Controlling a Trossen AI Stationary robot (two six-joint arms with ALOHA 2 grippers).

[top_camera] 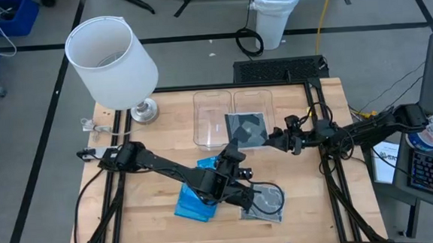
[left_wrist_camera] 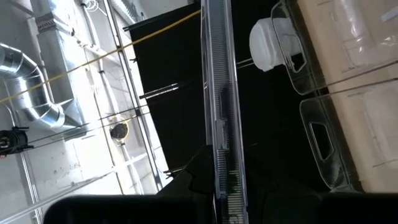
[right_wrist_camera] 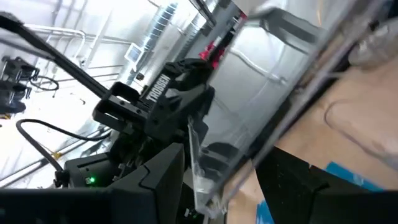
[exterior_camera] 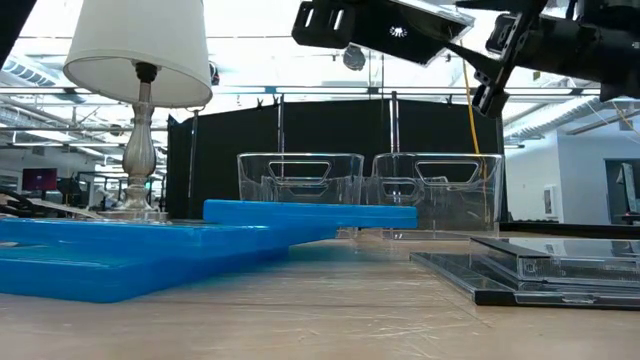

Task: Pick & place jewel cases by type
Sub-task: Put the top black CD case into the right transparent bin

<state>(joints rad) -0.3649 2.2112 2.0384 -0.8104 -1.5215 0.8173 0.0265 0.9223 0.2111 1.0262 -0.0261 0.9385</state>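
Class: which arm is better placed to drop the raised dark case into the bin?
Left, probably: the left gripper clamps the dark jewel case, which hangs over the right-hand bin. The right gripper sits beside it.

There are two clear bins [top_camera: 233, 117] standing side by side on the worktop [top_camera: 162, 215]. One dark jewel case [top_camera: 246, 129] is up in the air over the right bin. At least two blue jewel cases [top_camera: 194, 204] lie in a pile. At least two dark jewel cases [top_camera: 265, 203] lie stacked beside them. There is one lamp [top_camera: 112, 64] with a white shade. Two dark arms reach over the worktop.
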